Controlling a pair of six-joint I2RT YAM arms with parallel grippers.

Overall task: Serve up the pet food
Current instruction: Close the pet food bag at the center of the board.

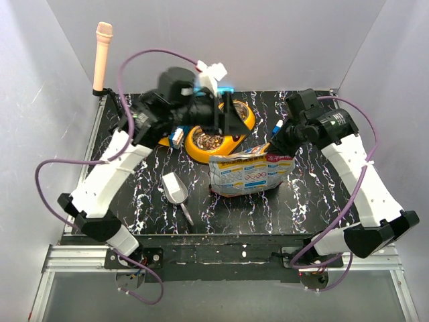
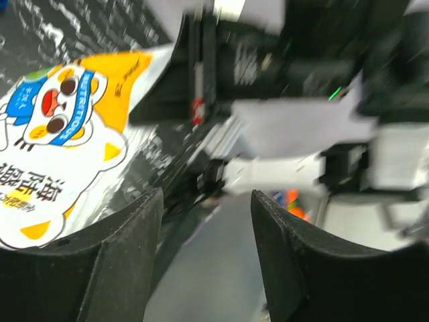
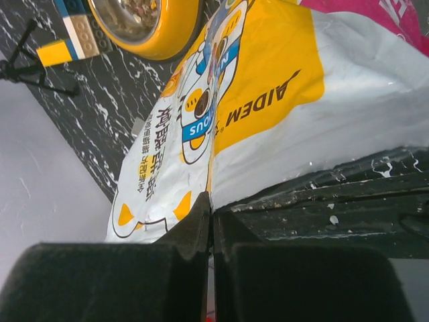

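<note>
The pet food, small brown dry kibble pellets (image 1: 210, 141), lies in a loose heap in each cup of the round yellow plastic double bowl (image 1: 242, 115), which stands towards the far middle of the black, white-veined bench (image 1: 301, 201). Just near and right of the bowl is the white, blue and pink foil bag (image 1: 249, 173). A grey plastic scoop (image 1: 175, 188) lies on the bench left of the bag, apart from it.

The left claw (image 2: 208, 201) hangs over the bowl with its fingers (image 2: 114, 268) apart and nothing between them; that wrist view is blurred. The right claw (image 3: 211, 211) is at the bag's far right corner, its jaws pressed together with the bag's seamed edge clamped between them.
</note>
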